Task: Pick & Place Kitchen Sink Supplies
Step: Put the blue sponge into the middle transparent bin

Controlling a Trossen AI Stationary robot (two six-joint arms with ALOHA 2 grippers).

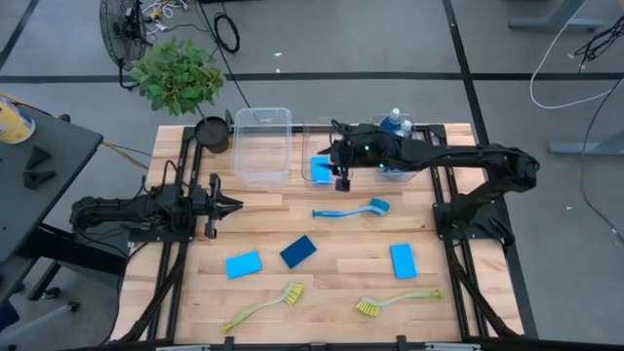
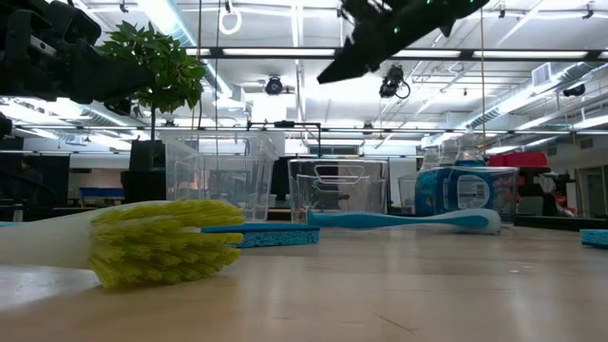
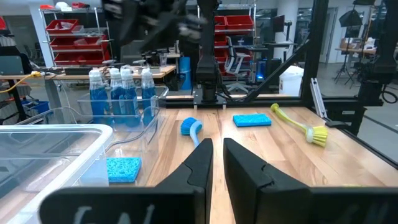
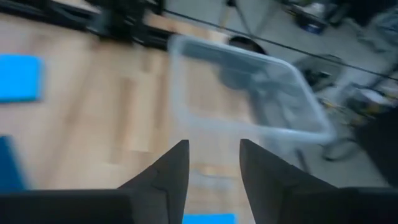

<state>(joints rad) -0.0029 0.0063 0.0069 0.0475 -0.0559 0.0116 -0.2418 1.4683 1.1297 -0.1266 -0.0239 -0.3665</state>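
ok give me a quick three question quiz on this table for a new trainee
1. True or false: the blue brush lies inside a clear bin.
2. How many sponges lie on the bare table? A) two B) three C) four
3. Fill in: the right gripper hangs over the ____ bin.

Key: 1. False; it lies on the wood. 2. B; a fourth sponge sits in that bin. 3. Middle.

Both arms are matte black, built of chunky jointed segments mounted on black frame rails. The right arm (image 1: pixel 487 171) carries small green indicator lights near its wrist. The left gripper (image 3: pixel 214 165) ends in two broad, dark, wedge-shaped fingers (image 3: pixel 198 168).
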